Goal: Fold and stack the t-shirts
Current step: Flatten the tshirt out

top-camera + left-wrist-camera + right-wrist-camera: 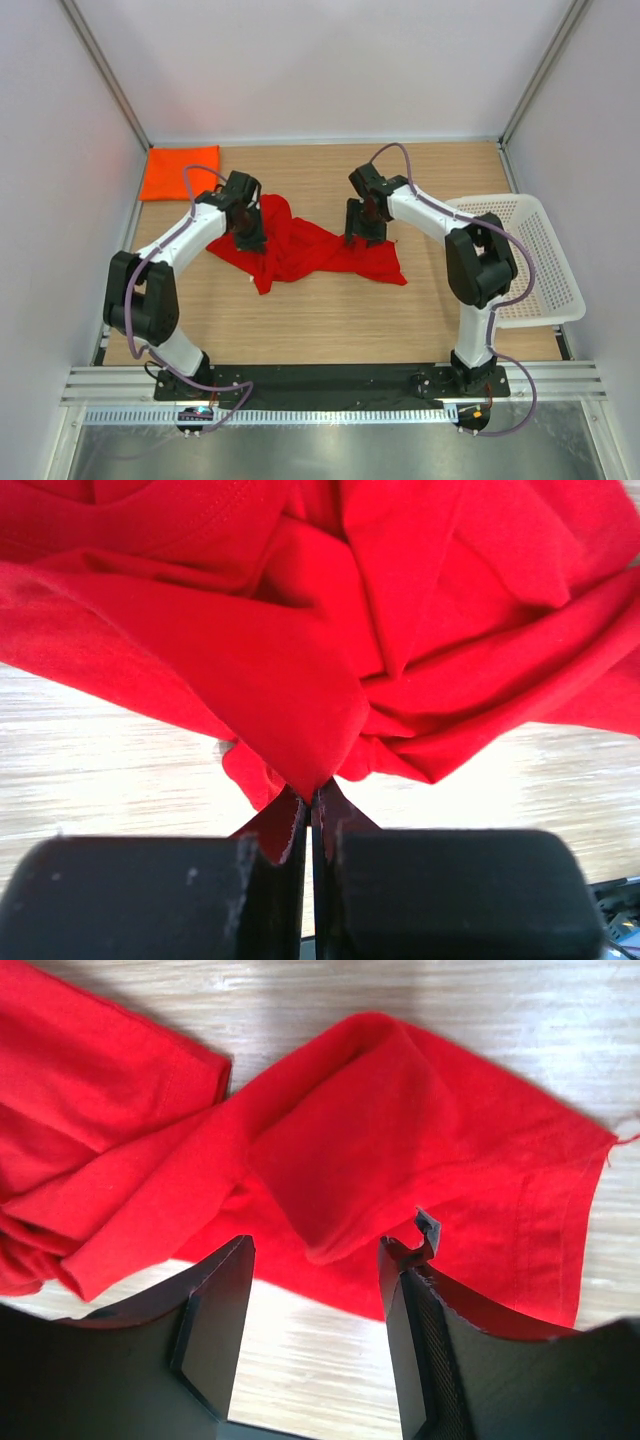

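A deep red t-shirt [310, 250] lies crumpled in the middle of the wooden table. My left gripper [250, 240] stands over its left part. In the left wrist view this gripper [310, 798] is shut on a fold of the red cloth [300, 680], which bunches up from the pinch. My right gripper [362, 238] is at the shirt's right part. In the right wrist view it [320, 1250] is open, its fingers on either side of a raised ridge of red cloth [400, 1130] near the hem. A bright orange t-shirt [180, 172] lies folded at the back left corner.
A white plastic mesh basket [540, 260] stands at the table's right edge, beside the right arm. White walls with metal posts close in the back and both sides. Bare wood [330, 320] lies between the red shirt and the arm bases.
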Controlling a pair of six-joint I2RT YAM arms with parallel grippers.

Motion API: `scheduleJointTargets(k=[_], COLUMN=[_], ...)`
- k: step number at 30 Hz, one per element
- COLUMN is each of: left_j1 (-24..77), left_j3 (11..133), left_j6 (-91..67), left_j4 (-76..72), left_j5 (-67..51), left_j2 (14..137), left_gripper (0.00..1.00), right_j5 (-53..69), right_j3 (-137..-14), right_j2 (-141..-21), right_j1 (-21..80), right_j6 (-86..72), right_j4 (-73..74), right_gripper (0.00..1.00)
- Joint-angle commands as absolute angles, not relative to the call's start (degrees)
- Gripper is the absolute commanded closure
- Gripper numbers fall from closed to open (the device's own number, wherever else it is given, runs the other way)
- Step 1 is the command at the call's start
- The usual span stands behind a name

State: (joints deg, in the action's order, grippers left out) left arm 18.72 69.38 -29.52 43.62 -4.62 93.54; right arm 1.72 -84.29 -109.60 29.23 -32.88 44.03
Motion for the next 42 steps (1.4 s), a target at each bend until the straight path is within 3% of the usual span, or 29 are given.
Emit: scheduleJointTargets(k=[1,10,13,14,17,23,31,42], left_j1=[18.72,18.72,18.63,18.63,18.63,16.01,13.18,12.83], left_j3=[69.35,69.96,70.40,70.49,71.10,73.30,78.30,95.25], left_j6=[-29.62,-30.06,-29.88,-29.88,-30.06,-32.43,-37.18,-40.77], left_j4=[43.33,44.03,44.30,44.38,44.82,46.75,51.94,56.78], left_j5=[-6.24,-7.21,-7.03,-6.94,-6.77,-6.50,-8.44,-0.35], left_j2=[90.97,90.00,89.91,89.91,89.47,85.79,75.86,60.22], left_gripper=[1.00,1.00,1.00,1.00,1.00,1.00,1.00,1.00], right_j5=[-1.93,-6.33,-7.29,-7.99,-9.13,-17.30,-38.03,-37.01], right_j3=[-87.63,-91.93,-92.02,-91.93,-91.50,-90.53,-88.24,-97.81], right_j2=[-111.18,-116.01,-116.45,-116.46,-115.58,-108.13,-94.41,-74.46], right_j1=[29.71,29.88,29.88,29.88,29.88,29.88,29.88,29.80], right_j6=[-30.24,-28.04,-27.77,-27.86,-28.39,-27.16,-21.89,-17.93], right_j4=[45.26,48.08,48.52,48.43,48.60,52.03,54.40,57.83], right_gripper=[0.41,0.53,0.67,0.79,0.99,0.99,0.99,0.99])
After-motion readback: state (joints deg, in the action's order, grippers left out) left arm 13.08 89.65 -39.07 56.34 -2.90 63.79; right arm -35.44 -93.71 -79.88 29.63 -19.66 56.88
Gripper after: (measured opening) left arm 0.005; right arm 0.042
